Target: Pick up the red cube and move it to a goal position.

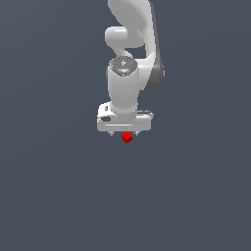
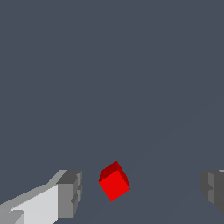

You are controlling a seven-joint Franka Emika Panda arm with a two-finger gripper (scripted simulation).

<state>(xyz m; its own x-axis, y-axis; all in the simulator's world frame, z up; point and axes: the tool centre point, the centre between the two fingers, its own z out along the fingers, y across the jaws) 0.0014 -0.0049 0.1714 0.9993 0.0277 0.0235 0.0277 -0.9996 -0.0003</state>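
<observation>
Approach step: we hover the end effector [image 2: 142, 192] over the red cube [image 2: 114, 182].
Fingers [image 2: 70, 194] stand wide apart, the cube between them, touching neither, turned askew on the tabletop [image 2: 131, 65]. Next we should descend, then close.

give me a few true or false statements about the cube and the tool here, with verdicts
1. The red cube lies between the tool's two fingers. True.
2. The tool is shut on the cube. False: the jaws stand wide apart, with gaps on both sides of the cube.
3. The cube sits square to the fingers. False: in the wrist view it is turned at an angle.
4. In the exterior view the cube shows just below the tool. True.
</observation>
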